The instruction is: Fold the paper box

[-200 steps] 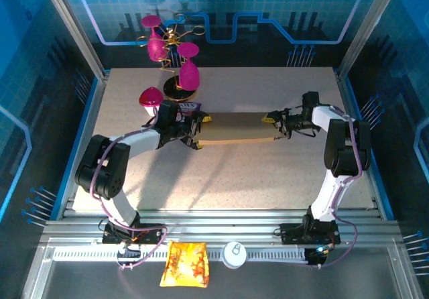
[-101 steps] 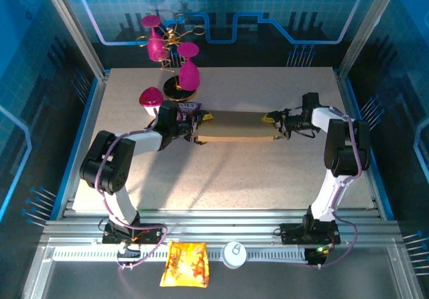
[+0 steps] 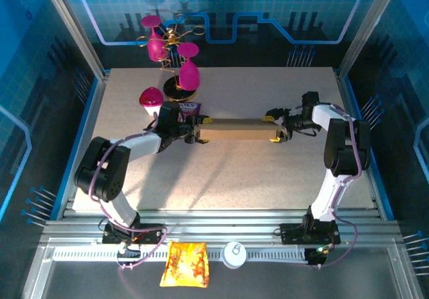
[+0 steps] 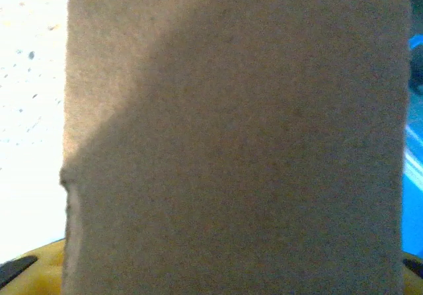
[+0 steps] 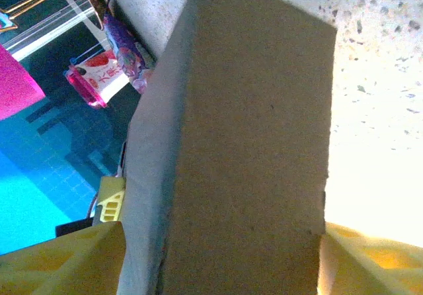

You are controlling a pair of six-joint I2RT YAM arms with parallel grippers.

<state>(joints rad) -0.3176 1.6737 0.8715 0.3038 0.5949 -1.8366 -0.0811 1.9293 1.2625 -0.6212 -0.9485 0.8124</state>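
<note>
I am reaching both arms inward, left gripper (image 3: 199,131) pointing toward 3 o'clock, right gripper (image 3: 273,130) toward 9 o'clock

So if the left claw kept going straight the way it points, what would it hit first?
The paper box. The left claw is right at the box's left end, and its wrist camera looks straight onto brown cardboard. Whether they already touch, I can't tell.

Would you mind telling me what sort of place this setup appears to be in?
Probably a robot work cell or demo booth: a speckled table fenced by blue-lit panels on an aluminium frame, with the left arm and right arm bolted at its near edge, reaching a paper box.
</note>
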